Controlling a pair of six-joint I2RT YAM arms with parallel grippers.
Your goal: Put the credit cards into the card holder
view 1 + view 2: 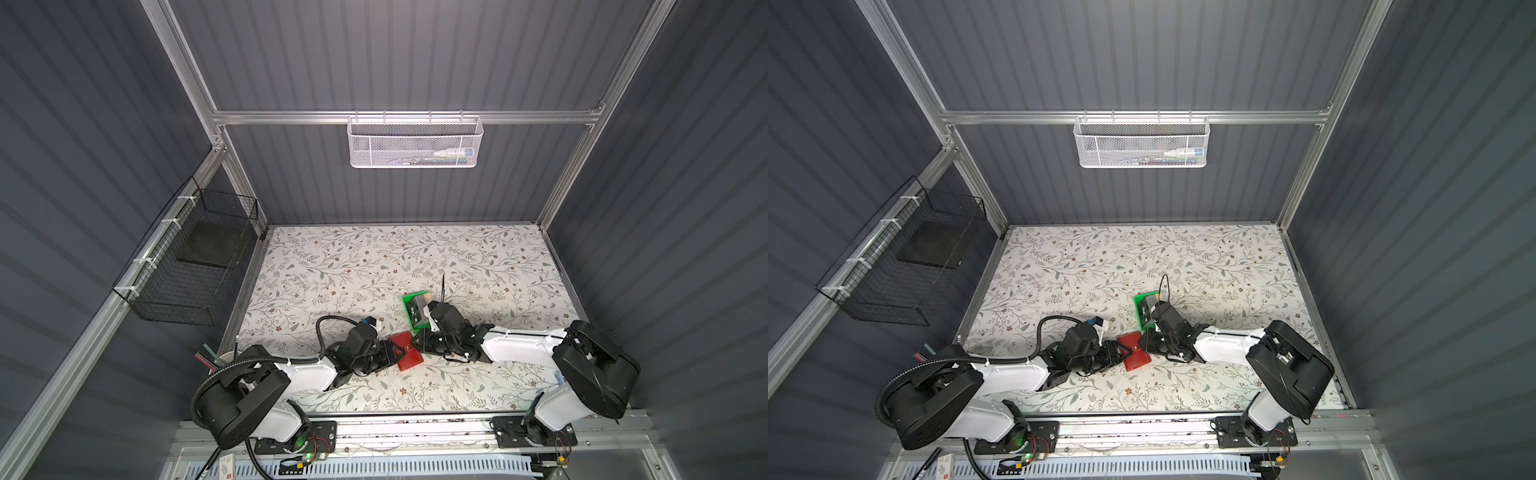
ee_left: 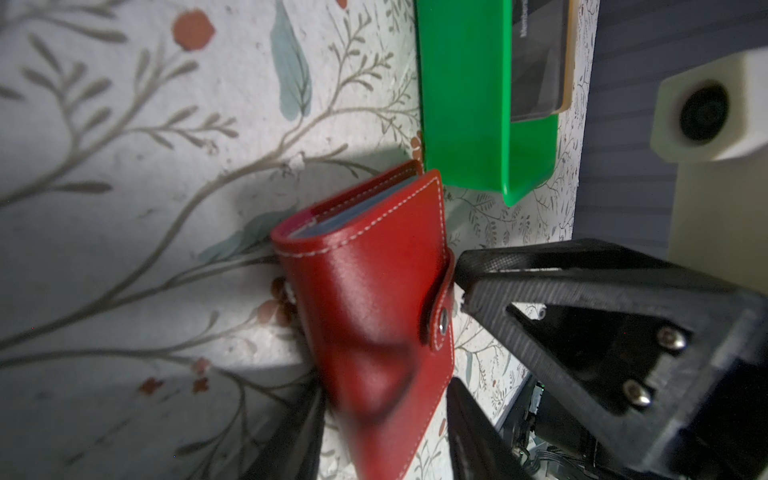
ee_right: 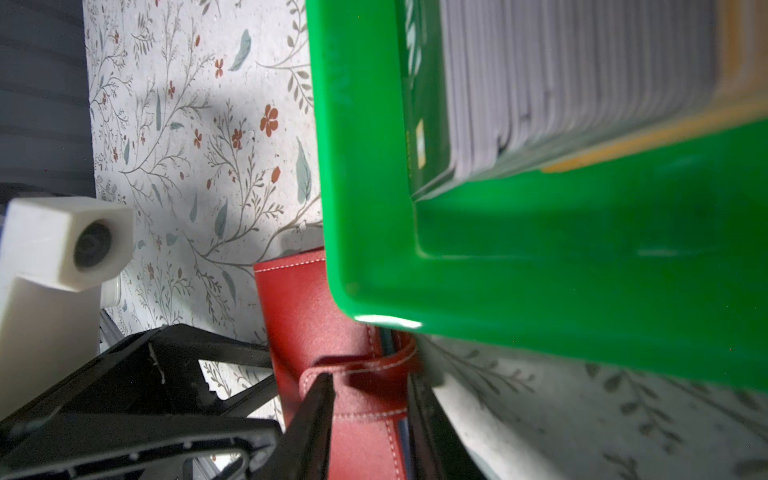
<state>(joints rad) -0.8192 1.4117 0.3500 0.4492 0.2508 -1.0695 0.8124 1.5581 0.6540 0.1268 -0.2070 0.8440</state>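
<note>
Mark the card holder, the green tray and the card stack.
card holder (image 2: pixel 374 299): left wrist view, red front cover.
green tray (image 3: pixel 357 166): right wrist view, side wall.
card stack (image 3: pixel 582 75): right wrist view, card edges.

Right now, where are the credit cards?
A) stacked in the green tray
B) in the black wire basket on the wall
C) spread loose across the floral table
A: the right wrist view shows the credit cards packed together as a stack inside the green tray.
</note>
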